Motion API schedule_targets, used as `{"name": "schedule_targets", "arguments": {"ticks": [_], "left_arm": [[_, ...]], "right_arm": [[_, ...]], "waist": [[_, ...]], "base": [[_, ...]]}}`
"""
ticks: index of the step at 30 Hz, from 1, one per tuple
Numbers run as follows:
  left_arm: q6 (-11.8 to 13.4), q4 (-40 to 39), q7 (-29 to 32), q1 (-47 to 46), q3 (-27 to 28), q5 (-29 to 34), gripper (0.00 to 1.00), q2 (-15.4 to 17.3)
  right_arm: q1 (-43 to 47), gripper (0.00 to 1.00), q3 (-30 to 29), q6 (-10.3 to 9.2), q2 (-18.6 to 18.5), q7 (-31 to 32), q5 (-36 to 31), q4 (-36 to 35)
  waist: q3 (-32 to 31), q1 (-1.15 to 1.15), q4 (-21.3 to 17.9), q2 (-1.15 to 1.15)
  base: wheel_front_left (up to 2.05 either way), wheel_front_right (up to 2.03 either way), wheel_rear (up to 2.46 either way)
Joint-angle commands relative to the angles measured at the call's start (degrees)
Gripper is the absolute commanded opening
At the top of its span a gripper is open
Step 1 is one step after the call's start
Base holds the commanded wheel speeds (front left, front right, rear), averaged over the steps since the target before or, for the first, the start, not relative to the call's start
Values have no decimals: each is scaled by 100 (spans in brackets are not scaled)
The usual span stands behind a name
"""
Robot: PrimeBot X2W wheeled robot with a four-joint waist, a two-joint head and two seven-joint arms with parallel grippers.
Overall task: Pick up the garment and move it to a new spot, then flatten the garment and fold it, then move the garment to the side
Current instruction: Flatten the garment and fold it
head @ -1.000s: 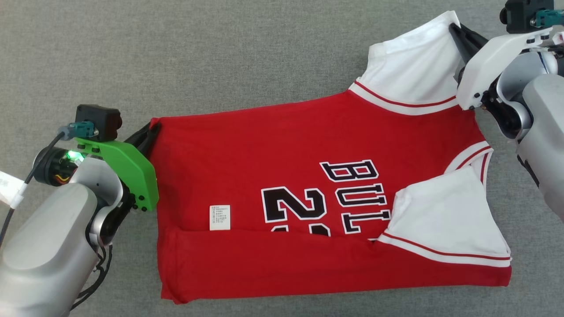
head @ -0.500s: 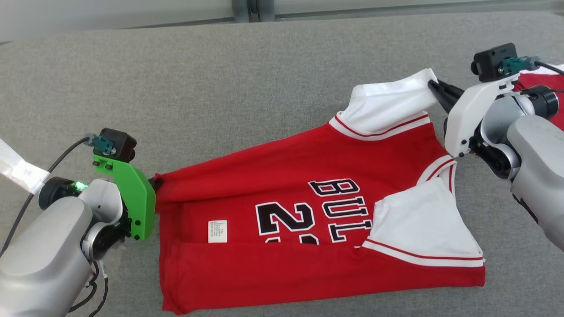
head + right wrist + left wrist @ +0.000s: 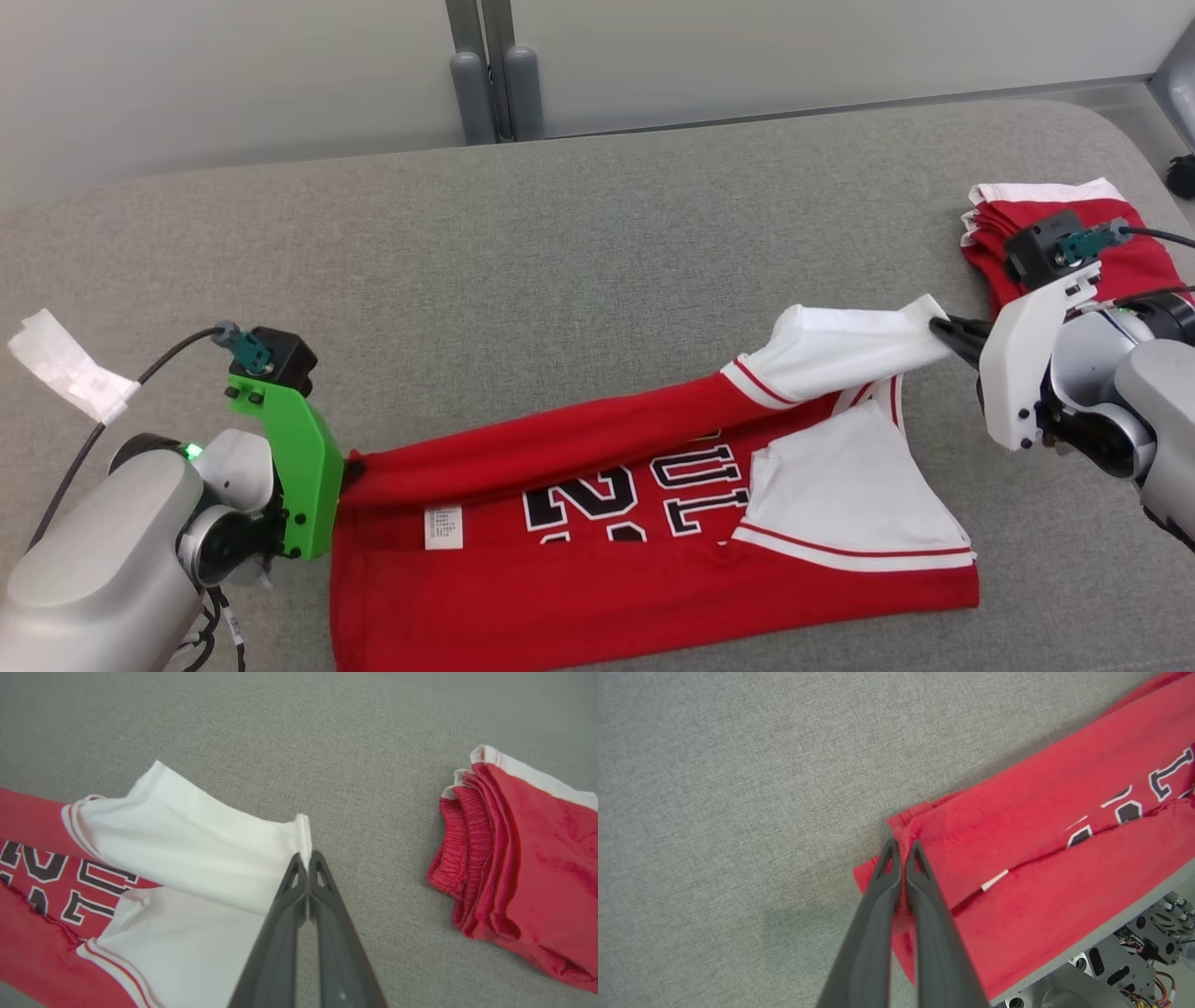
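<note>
Grips the garment (image 3: 560,597) by its red hem corner at 8 o'clock with the closed left pincer (image 3: 902,845). Lies along the grey bench (image 3: 560,280) at 6 o'clock. Reads "ULL" and "2", the remainder folded under. One white tag (image 3: 442,527), print illegible. Clamps one of two white sleeves at 3 o'clock with the right pincer (image 3: 306,855). One folded red pile (image 3: 537,858) at 2 o'clock.

The garment (image 3: 653,569) lay on the grey surface (image 3: 560,280), with its far edge held off the surface. The left gripper (image 3: 351,464) pinched the red hem corner. The right gripper (image 3: 937,326) pinched the far white sleeve's edge. A folded red pile (image 3: 1134,261) lay beyond the right gripper.
</note>
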Motion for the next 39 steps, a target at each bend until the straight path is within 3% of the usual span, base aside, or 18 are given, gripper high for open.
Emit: {"name": "schedule_targets", "arguments": {"ticks": [1,10,22,23,24,25,26,27,28,35,39], "left_arm": [[-17,-22,70,79,-29,-19,0,66],[-49,-243,687,100,-113,-374,0,216],[-61,-368,909,368,-213,-639,0,225],[-61,-362,936,387,-226,-653,26,230],[-63,-356,960,413,-234,-674,48,230],[-64,-358,970,433,-245,-680,100,230],[-65,-351,986,448,-257,-686,100,231],[-66,-349,1006,471,-269,-688,100,237],[-67,-349,1020,491,-278,-693,100,245],[-17,-457,897,577,-228,-681,100,370],[24,-658,592,663,-118,-629,100,476]], "right_arm": [[126,0,38,-6,-80,102,80,-87],[528,0,192,-6,-453,704,418,-600],[867,0,226,-6,-436,1029,477,-606],[902,12,229,-6,-431,1064,489,-585],[941,32,240,-6,-421,1090,481,-575],[974,48,247,-6,-411,1115,479,-564],[1005,65,256,-6,-402,1140,503,-554],[1044,89,261,-6,-402,1182,521,-548],[1068,99,267,-6,-405,1207,519,-546],[1282,100,241,-6,-482,1234,515,-603],[1413,100,-52,-6,-514,825,554,-693]], "waist": [[-19,0,-37,0],[-54,0,-62,0],[-145,0,-86,0],[-157,0,-85,0],[-178,0,-83,0],[-199,0,-81,0],[-222,0,-78,0],[-254,0,-76,0],[-284,0,-75,0],[-530,0,-57,0],[-600,0,-34,0]], "base": [[0,0,0],[0,0,0],[0,0,0],[0,0,0],[0,0,0],[0,0,0],[0,0,0],[0,0,0],[0,0,0],[0,0,0],[0,0,0]]}}
